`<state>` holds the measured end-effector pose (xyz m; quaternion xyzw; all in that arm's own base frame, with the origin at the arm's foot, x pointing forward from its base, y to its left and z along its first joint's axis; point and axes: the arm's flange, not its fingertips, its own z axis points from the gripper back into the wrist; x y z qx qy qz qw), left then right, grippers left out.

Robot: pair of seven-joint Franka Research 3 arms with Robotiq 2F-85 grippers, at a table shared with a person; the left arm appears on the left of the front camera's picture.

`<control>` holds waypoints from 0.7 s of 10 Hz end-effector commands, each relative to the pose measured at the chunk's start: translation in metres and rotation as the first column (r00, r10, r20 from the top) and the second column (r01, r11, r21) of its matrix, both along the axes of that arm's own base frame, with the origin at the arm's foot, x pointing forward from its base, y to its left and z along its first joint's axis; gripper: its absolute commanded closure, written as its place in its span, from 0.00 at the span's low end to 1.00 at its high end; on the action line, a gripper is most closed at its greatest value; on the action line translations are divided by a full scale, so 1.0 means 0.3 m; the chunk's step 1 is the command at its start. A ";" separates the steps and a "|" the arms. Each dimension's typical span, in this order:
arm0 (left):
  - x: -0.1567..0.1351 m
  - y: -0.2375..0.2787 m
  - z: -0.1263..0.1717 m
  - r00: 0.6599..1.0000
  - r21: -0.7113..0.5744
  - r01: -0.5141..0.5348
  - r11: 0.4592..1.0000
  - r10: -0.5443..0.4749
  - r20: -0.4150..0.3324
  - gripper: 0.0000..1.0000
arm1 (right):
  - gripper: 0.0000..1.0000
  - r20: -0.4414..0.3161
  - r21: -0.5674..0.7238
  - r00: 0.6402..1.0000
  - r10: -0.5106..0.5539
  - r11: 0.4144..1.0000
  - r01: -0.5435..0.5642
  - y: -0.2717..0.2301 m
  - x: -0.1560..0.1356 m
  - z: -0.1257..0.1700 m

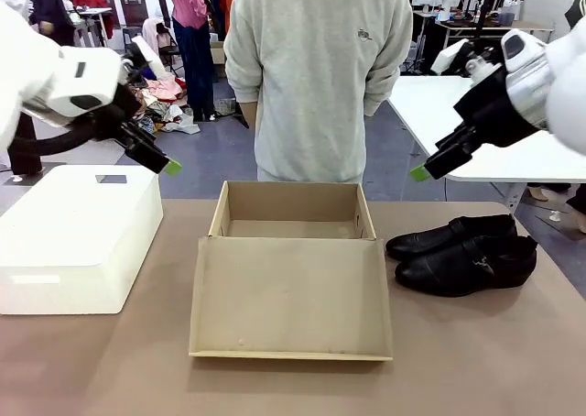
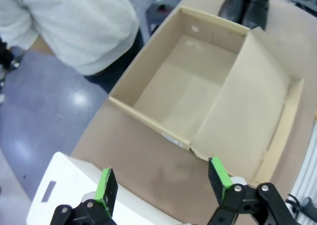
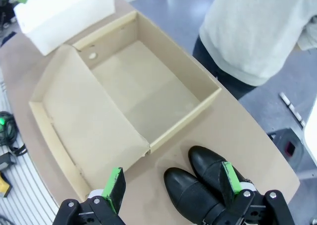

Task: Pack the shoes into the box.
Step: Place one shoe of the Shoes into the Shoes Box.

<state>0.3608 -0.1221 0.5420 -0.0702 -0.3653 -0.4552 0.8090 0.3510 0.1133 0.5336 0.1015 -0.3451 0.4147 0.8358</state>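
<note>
The brown cardboard box [image 1: 293,213] stands open mid-table, with nothing inside and its lid flap [image 1: 291,297] lying flat toward me. The two glossy black shoes [image 1: 462,254] lie side by side on the table right of it. My left gripper [image 1: 168,165] hangs open in the air above the table's far left. My right gripper [image 1: 421,171] hangs open above the shoes. In the left wrist view the open gripper [image 2: 162,185] looks down on the box [image 2: 198,86] and the shoes [image 2: 245,4]. The right wrist view has the open gripper [image 3: 173,183] over the shoes [image 3: 198,188] beside the box [image 3: 133,91].
A large white rectangular box [image 1: 78,233] sits on the table's left side, below my left gripper. A person in a light grey sweatshirt [image 1: 316,68] stands at the far edge behind the cardboard box, hands behind the back. Bare tabletop [image 1: 476,361] lies in front of the shoes.
</note>
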 end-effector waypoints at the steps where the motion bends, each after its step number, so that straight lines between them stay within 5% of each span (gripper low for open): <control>1: -0.005 0.065 0.022 0.993 -0.057 0.110 0.992 -0.112 -0.032 0.04 | 0.00 -0.005 0.060 0.993 0.118 0.991 -0.118 -0.052 -0.020 -0.002; 7: 0.006 0.082 0.124 0.978 -0.134 0.197 0.971 -0.204 -0.041 0.04 | 0.00 0.034 0.157 0.974 0.223 0.961 -0.226 -0.094 -0.013 0.073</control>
